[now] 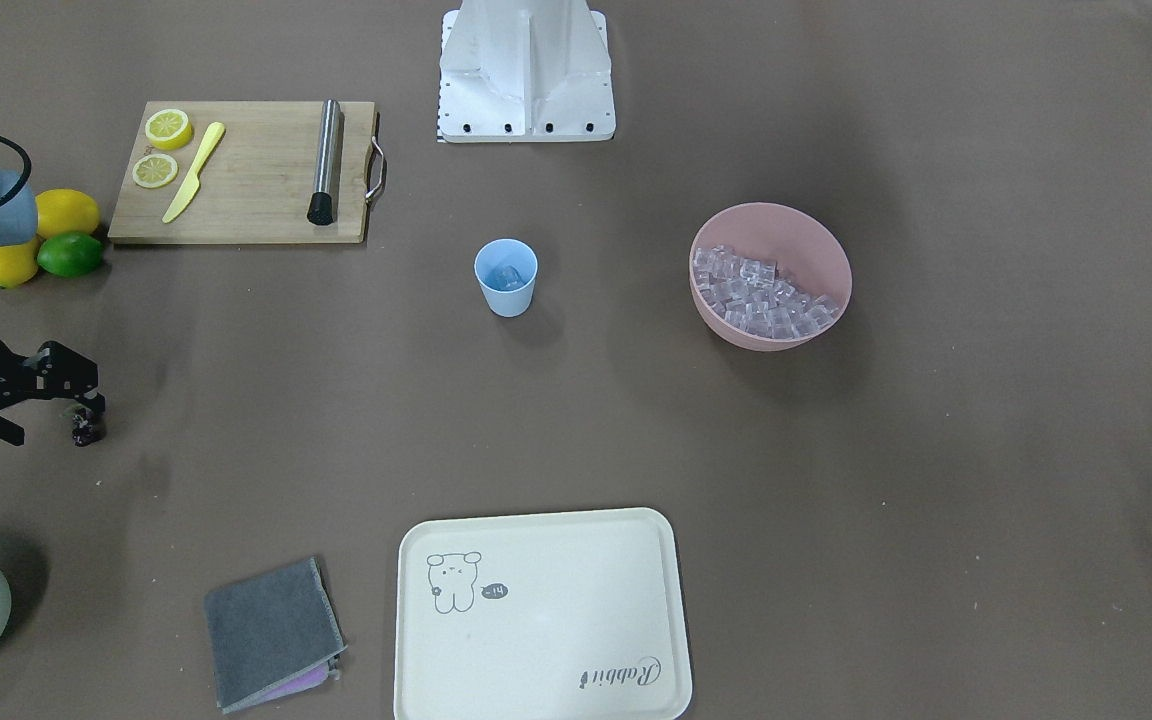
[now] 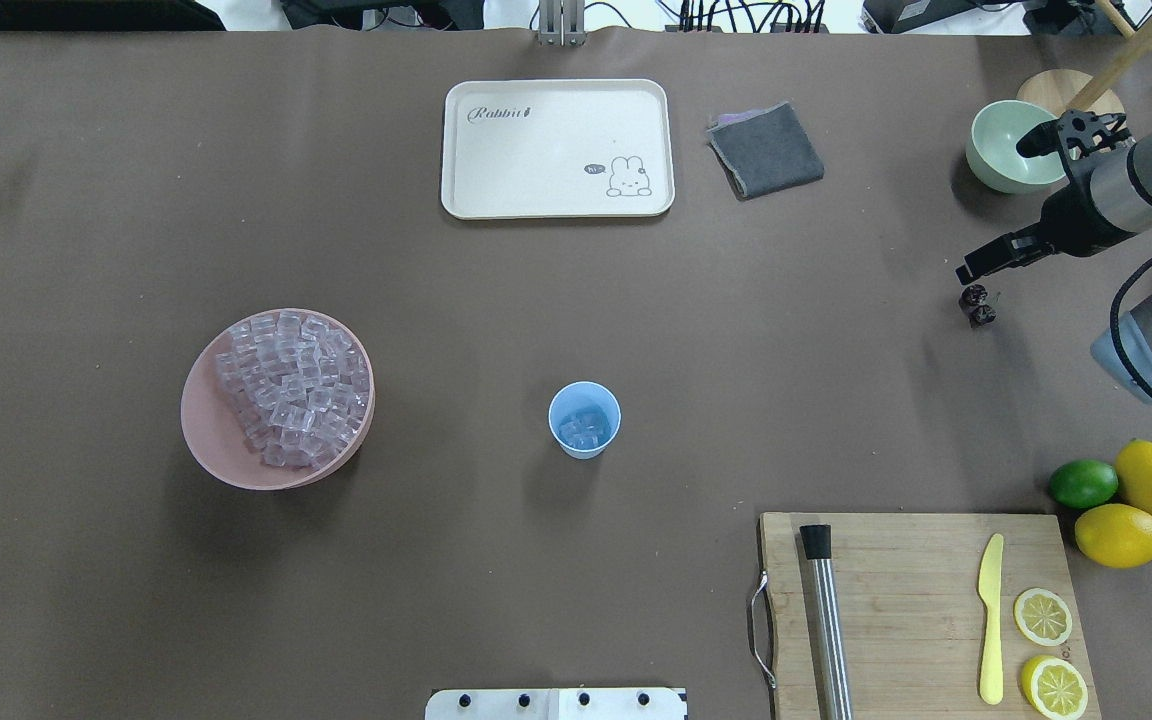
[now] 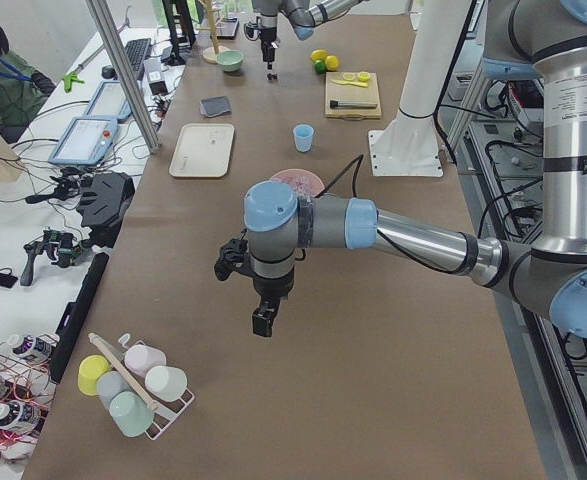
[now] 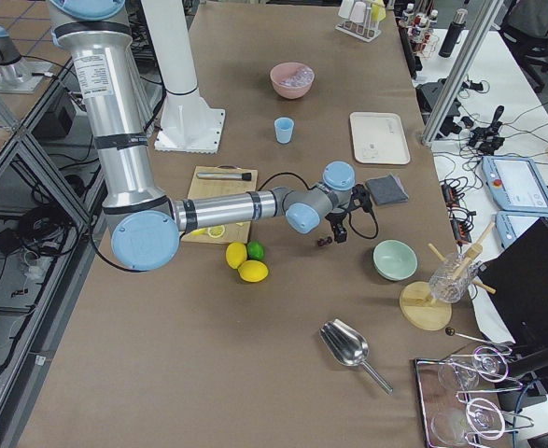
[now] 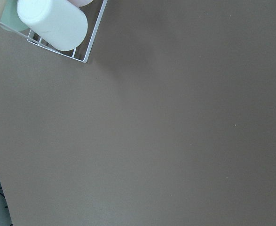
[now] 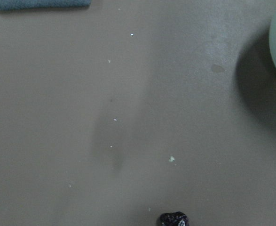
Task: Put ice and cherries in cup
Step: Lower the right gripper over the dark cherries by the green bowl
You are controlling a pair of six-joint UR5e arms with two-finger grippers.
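**Ice in the Cup, Cherries Not Yet Grasped**

A few cubes of ice (image 2: 583,428) are seen inside the cup (image 1: 508,302), which stands upright at mid-counter. The ice part of the task is therefore judged done, or nearly so. The main stock of cubes is held in the pink bowl (image 2: 198,440), well apart from the cup.

The cherries (image 2: 977,305) appear to lie on the counter (image 2: 736,350), far out on the robot's right. They are near the pale green bowl (image 2: 981,170) and well apart from the cup. The right end effector (image 2: 1001,205) is held just above them with its jaws spread wide and nothing gripped, one fingertip just beside the fruit. The cherry step is thus judged to be only at the approach, with the grasp, the carry and the drop into the cup all left to do.

The left end effector (image 3: 263,318) is shown in a side view alone, so its opening cannot be told.
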